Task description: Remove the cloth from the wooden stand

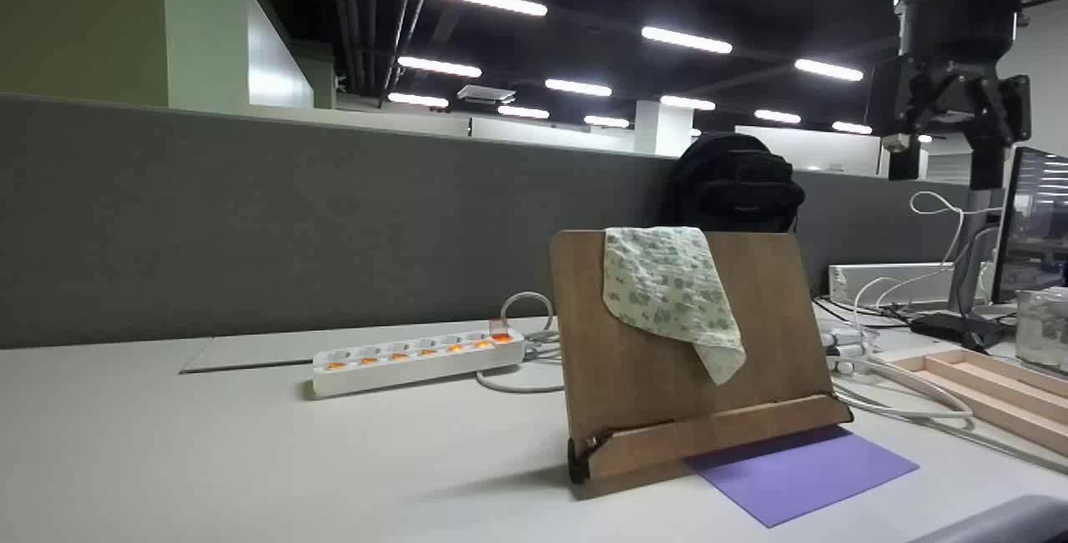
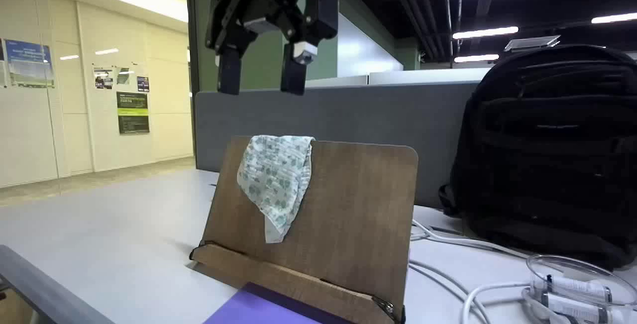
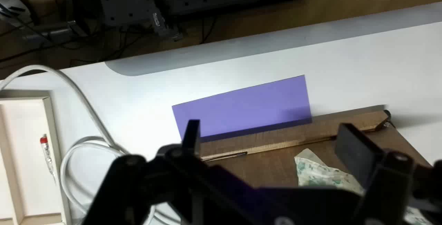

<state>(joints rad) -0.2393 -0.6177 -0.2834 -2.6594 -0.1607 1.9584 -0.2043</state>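
Cloth, one: draped over the top edge of the wooden stand, long axis running down the tilted front. Bearing: below my gripper, off-centre in the wrist view; I judge a descent and sideways shift are due. Jaws: apart, nothing between. Rear overhang: perhaps some, hidden from me. Surface: white desk, purple sheet. Room: grey partition, black backpack.
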